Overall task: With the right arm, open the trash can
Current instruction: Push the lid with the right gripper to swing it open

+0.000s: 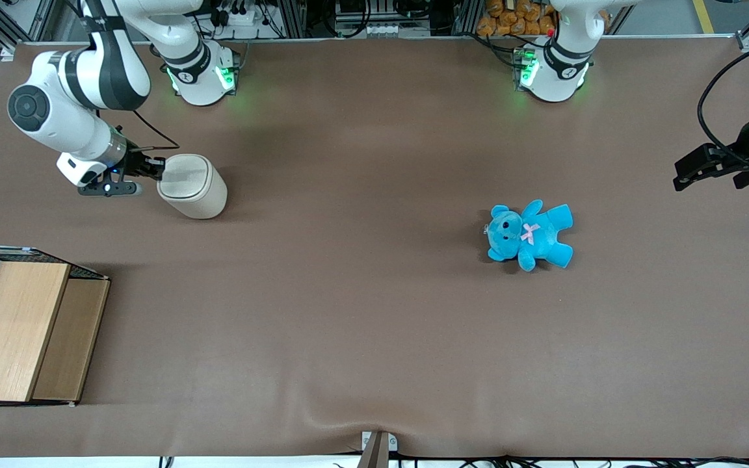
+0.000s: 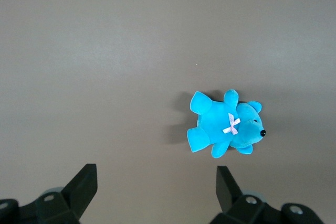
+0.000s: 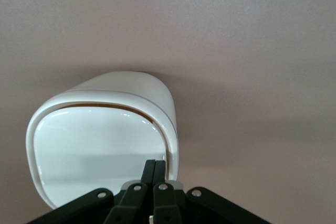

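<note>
The cream-beige trash can stands on the brown table near the working arm's end. Its rounded-square flip lid lies flat in the rim, with a thin dark gap along one edge. My right arm reaches down beside it. My gripper is shut, fingers pressed together, with the tips over the lid's edge at the rim; in the right wrist view the gripper holds nothing.
A wooden box with wire mesh stands nearer the front camera than the trash can. A blue teddy lies toward the parked arm's end, also in the left wrist view.
</note>
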